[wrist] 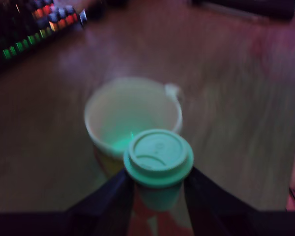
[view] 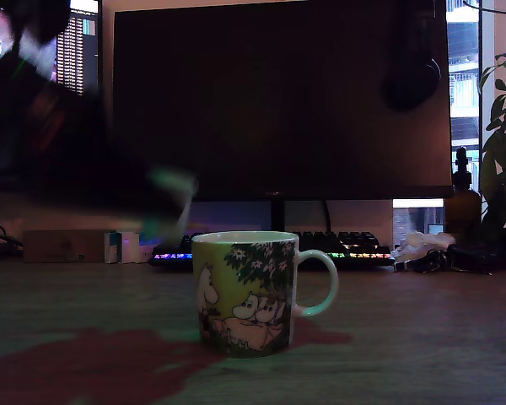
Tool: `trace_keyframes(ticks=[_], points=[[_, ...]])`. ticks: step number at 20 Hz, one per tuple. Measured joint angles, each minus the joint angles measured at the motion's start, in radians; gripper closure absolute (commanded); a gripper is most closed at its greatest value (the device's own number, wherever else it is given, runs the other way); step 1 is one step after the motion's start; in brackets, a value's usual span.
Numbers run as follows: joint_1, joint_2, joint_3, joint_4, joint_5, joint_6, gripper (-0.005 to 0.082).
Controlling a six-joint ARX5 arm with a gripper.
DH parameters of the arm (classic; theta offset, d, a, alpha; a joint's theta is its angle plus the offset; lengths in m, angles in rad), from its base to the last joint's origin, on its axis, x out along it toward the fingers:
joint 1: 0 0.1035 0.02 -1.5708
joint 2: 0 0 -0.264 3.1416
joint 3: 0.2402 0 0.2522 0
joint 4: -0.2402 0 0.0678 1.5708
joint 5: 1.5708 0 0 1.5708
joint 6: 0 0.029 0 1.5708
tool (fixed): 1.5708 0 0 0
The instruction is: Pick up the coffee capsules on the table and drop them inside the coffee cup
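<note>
In the wrist view the gripper (wrist: 157, 189) has its fingers (wrist: 110, 196) clamped on the coffee capsule (wrist: 158, 157) just under its mint-green lid, held above and a bit short of the coffee cup (wrist: 132, 115) on the table (wrist: 226, 108). Carry step, w/ release next: I'd shift fwd until the capsule sits over the opening, then let go. The exterior view blurs the arm, probably from motion; beyond the cup an RGB keyboard (view: 354, 249) and monitor (view: 278, 97), no legible writing.
</note>
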Motion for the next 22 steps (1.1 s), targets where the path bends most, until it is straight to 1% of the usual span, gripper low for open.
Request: trace_keyframes(ticks=[3, 6, 9, 13, 15, 18, 22], points=[[0.002, 0.022, 0.078, 0.011, -0.004, 0.0, 0.0534], [0.002, 0.124, 0.145, 0.003, -0.002, 0.0, 0.0534], [0.002, 0.229, 0.22, -0.05, 0.004, 0.0, 0.0534], [0.002, 0.319, 0.349, -0.159, 0.006, 0.0, 0.0534], [0.003, 0.339, 0.376, -0.199, 0.009, 0.0, 0.0534], [0.004, 0.356, 0.378, -0.254, 0.021, -0.005, 0.0534], [0.004, 0.36, 0.378, -0.309, 0.021, -0.005, 0.0534]])
